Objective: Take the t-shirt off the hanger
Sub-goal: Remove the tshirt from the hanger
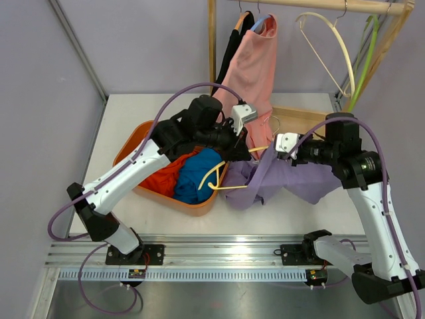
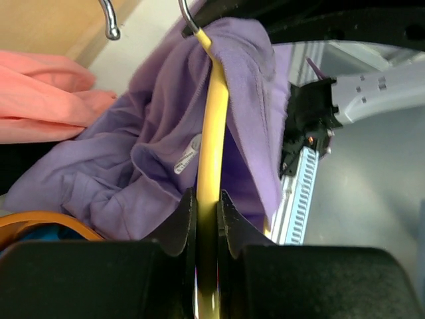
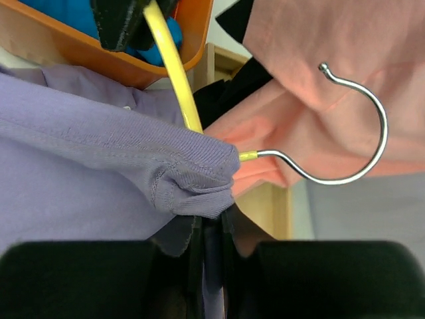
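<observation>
A purple t-shirt [image 1: 279, 176] is held up bunched above the table, still over part of a yellow hanger [image 1: 222, 174] with a metal hook [image 3: 358, 146]. My left gripper [image 1: 238, 149] is shut on the hanger's yellow bar [image 2: 212, 153], above the shirt [image 2: 159, 159]. My right gripper [image 1: 282, 145] is shut on the shirt's collar edge [image 3: 192, 179], right beside where the hook leaves the yellow bar [image 3: 174, 73]. One hanger arm sticks out of the shirt toward the orange basket.
An orange basket [image 1: 129, 147] with red and blue clothes sits left of the shirt. A wooden rack [image 1: 212, 40] behind holds a pink top [image 1: 255, 66], a black garment and an empty cream hanger [image 1: 329, 46]. A wooden box [image 1: 302, 119] stands behind my right gripper.
</observation>
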### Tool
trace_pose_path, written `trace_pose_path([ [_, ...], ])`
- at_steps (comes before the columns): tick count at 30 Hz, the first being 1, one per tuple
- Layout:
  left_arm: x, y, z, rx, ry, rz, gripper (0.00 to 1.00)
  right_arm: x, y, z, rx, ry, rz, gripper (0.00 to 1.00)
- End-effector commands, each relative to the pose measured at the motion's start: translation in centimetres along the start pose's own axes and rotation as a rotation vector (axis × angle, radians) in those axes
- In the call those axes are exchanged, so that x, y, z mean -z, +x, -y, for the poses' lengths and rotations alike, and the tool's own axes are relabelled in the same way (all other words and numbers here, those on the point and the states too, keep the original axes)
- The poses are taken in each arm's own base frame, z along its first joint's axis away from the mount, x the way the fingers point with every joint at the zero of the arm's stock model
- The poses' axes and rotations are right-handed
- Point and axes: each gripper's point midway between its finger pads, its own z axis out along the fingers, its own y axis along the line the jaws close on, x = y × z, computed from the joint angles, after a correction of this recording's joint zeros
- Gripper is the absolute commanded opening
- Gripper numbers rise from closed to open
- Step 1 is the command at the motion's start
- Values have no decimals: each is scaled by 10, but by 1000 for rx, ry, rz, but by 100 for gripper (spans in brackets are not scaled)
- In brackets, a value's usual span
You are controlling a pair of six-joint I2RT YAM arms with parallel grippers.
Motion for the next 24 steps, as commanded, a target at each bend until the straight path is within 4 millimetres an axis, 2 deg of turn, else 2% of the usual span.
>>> trace_pose_path([
  [1,2,-27,-9,66,-68,120,0,2,-12,43,-154,154,7,19],
  [2,1,-28,-13,81,-77,131,0,2,-12,41,-173,150,6,30],
  [3,0,-32,-14,105,-78,147,0,1,-10,38,-212,143,0,36],
  [6,-4,-35,-20,141,-87,155,0,2,-4,31,-263,139,-24,51],
  [9,-5,-36,-23,157,-105,163,0,6,0,32,-289,166,-44,61],
  [13,-2,-41,-33,189,-166,190,0,17,-5,39,-393,220,-63,69],
  [17,0,-48,-40,237,-217,229,0,26,-27,38,-615,207,-21,74],
  [21,-2,-57,-44,285,-245,271,0,14,-44,21,-979,113,30,78],
  [23,-1,-61,-44,294,-252,289,0,4,-40,13,-1114,103,39,76],
  [24,-1,-64,-46,307,-260,298,0,2,-43,23,-1239,165,75,75],
])
